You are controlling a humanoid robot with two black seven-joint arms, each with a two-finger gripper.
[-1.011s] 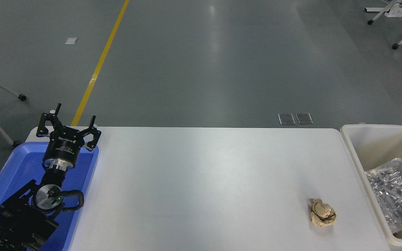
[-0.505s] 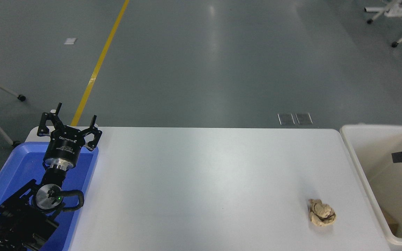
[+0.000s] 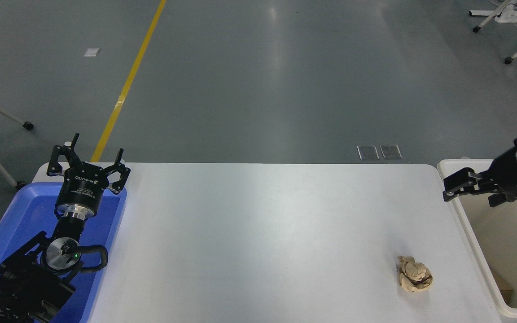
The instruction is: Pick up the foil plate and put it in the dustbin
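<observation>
The foil plate does not show anywhere; whether it lies deep in the dustbin is hidden. The dustbin point(image 3: 515, 244), a cream-white bin with a thick rim, stands at the table's right end, cut off by the picture's edge. My right gripper point(image 3: 471, 192) comes in from the right edge and hovers over the dustbin's far-left corner, pointing nearly straight down, open and empty. My left gripper point(image 3: 88, 162) is parked open over the blue tray at the lower left.
A crumpled tan paper ball point(image 3: 414, 273) lies on the white table point(image 3: 258, 233) near the dustbin's left wall. A shallow blue tray point(image 3: 25, 215) sits at the table's left end under the left arm. A small brown scrap point(image 3: 503, 286) lies on the bin floor.
One second ago the foil plate lay in the dustbin at my right gripper. It then dropped out of sight, and the gripper rose and moved left over the bin's rim.
</observation>
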